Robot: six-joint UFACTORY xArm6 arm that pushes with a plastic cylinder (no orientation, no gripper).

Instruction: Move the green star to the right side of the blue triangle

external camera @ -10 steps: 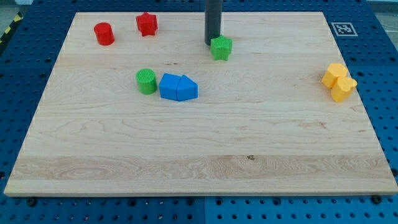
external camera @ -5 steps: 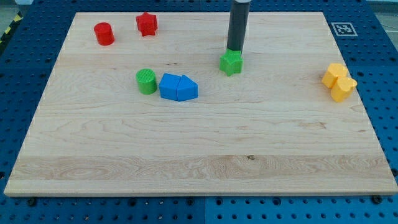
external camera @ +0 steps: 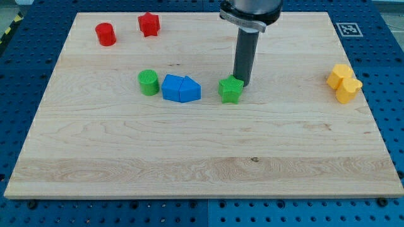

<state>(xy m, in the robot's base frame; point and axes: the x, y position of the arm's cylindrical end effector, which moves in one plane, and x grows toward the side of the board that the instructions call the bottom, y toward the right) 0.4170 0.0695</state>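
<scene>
The green star [external camera: 231, 90] lies on the wooden board [external camera: 202, 151], a short gap to the right of the blue pair. That pair is a blue cube [external camera: 172, 87] touching a blue triangle [external camera: 191, 89]. My tip [external camera: 242, 81] stands just above and to the right of the green star, touching its upper right edge. The dark rod rises from there toward the view's top.
A green cylinder [external camera: 149, 82] sits just left of the blue cube. A red cylinder [external camera: 105, 34] and a red star [external camera: 149, 24] are at the top left. Two yellow blocks [external camera: 343, 82] touch each other near the right edge.
My tip has moved down the view and slightly right, pushing the green star from near the top middle down to the level of the blue triangle. Other blocks have not moved.
</scene>
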